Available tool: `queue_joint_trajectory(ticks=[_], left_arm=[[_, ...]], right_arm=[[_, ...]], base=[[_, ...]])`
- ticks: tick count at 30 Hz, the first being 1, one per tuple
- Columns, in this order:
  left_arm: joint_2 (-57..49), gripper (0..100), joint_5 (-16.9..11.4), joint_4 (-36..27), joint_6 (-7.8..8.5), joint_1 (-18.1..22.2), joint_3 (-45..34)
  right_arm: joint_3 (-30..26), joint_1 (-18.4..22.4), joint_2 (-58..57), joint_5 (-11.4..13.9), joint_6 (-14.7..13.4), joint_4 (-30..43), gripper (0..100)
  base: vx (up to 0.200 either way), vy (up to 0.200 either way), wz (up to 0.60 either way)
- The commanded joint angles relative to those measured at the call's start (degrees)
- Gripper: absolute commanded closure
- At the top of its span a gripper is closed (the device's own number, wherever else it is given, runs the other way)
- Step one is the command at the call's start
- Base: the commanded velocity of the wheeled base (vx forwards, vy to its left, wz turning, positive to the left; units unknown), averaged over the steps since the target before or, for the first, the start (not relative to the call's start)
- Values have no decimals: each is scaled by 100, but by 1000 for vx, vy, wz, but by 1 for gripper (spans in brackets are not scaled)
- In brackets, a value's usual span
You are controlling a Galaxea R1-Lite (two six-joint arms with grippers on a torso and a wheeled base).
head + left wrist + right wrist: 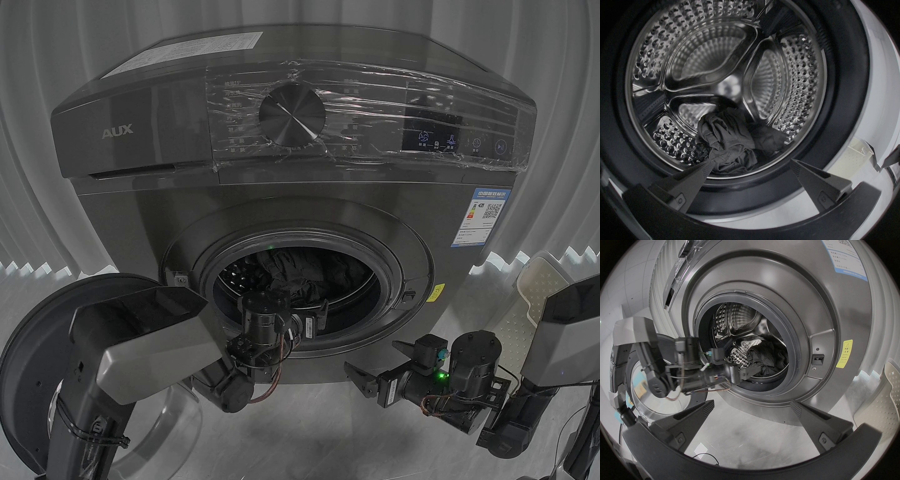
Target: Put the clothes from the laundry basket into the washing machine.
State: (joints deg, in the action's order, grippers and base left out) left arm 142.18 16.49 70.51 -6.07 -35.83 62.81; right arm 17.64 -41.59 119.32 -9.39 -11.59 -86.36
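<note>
On the left gripper, fingers spread wide with nothing between them, poised at the mouth of the drum and pointing in. Just beyond the fingertips, a dark bundle of clothes low in the drum, heaped on the perforated steel wall toward the front. Cannot tell whether one fingertip touches the cloth. Around the opening, a dark rubber door seal.

On the right gripper, fingers likewise parted and empty. Held low outside the washing machine, in front of its lower right, above the floor. Well apart from the clothes. In the head view, lower than the left gripper and to its right, aimed leftward.

Farther out, a round door wide open on the left side in the head view, behind the left arm. On the front panel, a yellow sticker to the right of the opening, and a blue-edged label above it. Up top, a round dial under clear wrap. At the far right on the floor, a pale perforated laundry basket, beside the right arm, its inside hidden.
</note>
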Motion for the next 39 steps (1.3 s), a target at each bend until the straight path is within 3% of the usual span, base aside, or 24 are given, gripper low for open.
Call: queue_joint_trajectory(ticks=[1,8,12,20,23,25,28,32,39], left_arm=[[-920,0,108,446,-26,-328,-1060],[-1896,0,161,798,-149,-566,-2343],[-2467,0,381,806,-210,-618,-2739],[-3495,0,451,842,-316,-1023,-3486],[-3636,0,671,1316,-404,-1084,-3609],[-3636,0,689,1808,-368,-1067,-3758],[-3653,0,706,1870,-316,-1040,-3881],[-3662,0,1242,1835,-202,-1023,-4558],[-3917,0,1269,1826,-166,-1049,-5006]], right_arm=[[-59,73,-5,-2,17,5,0],[-85,99,-199,-28,43,23,0],[-235,152,-454,-54,96,49,0],[-270,283,-990,-81,87,75,0],[-384,354,-1280,-107,96,110,0],[-542,521,-1456,-186,113,128,0],[-595,609,-1570,-186,122,128,0],[-762,732,-1965,-195,122,137,0],[-991,732,-2238,-204,184,242,0]], base=[[0,0,0],[0,0,0],[0,0,0],[0,0,0],[0,0,0],[0,0,0],[0,0,0],[-50,0,0],[-200,0,0]])
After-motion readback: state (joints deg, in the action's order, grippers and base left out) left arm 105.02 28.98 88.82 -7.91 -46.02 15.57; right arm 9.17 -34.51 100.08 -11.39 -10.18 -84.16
